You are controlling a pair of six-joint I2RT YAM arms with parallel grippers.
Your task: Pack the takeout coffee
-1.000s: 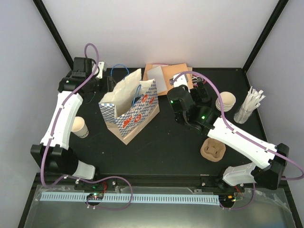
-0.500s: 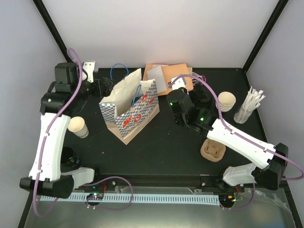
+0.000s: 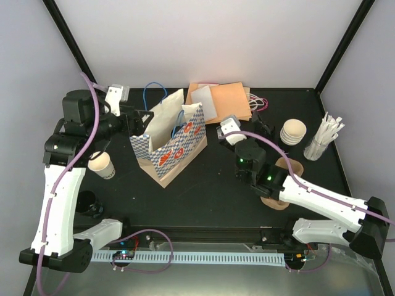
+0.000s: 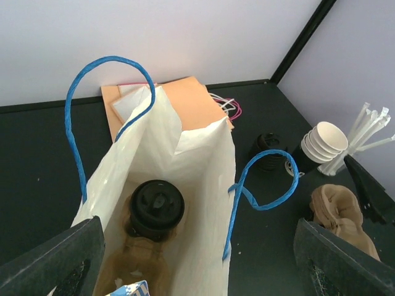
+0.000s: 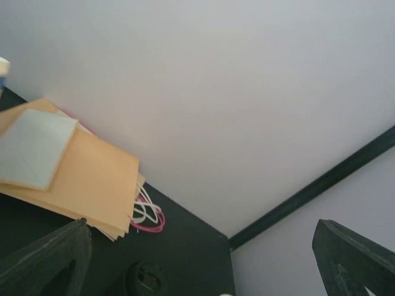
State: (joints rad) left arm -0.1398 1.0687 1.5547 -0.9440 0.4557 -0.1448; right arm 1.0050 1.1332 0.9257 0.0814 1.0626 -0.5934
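Pulls left gripper (image 4: 197,246) back up off the bag (image 3: 170,148), jaws spread and empty because takeout coffee (image 4: 157,206) already sits upright in the carrier (image 4: 139,265) inside; swings right gripper (image 5: 200,246) aside, splayed, empty.

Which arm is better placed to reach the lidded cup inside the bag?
Left. The left gripper hangs open directly over the bag, with the lidded cup in view inside. The right gripper, also open, points at the back wall.

Takeout coffee (image 4: 157,208): small cup — only its round black lid shows from above
Lid: on, closed
Pose: upright
Place: deep inside the paper bag (image 4: 200,166) — in the carrier
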